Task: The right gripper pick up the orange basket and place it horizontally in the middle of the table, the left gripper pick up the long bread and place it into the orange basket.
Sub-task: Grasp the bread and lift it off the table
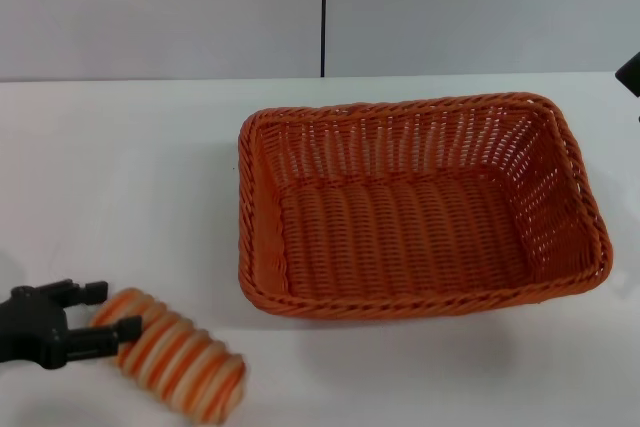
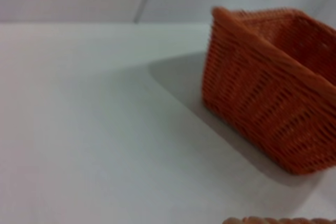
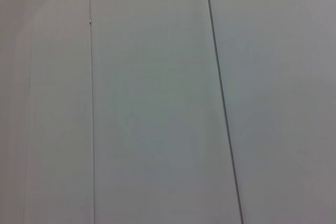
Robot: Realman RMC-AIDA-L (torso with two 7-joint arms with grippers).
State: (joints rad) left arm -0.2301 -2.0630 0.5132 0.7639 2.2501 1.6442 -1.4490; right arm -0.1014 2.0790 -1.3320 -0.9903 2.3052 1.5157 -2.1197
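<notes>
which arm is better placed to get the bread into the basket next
Left. The left gripper is already at the bread, one finger on either side of its end, near the table's front left. The basket lies empty beside it. The right gripper is only a sliver at the far right edge.

Found no readable text, label, brand, number or sign anywhere in the three views. Checked the orange basket, the long bread, the bench, the left tool and the grey wall panels: all blank, without print or marking of any kind.
</notes>
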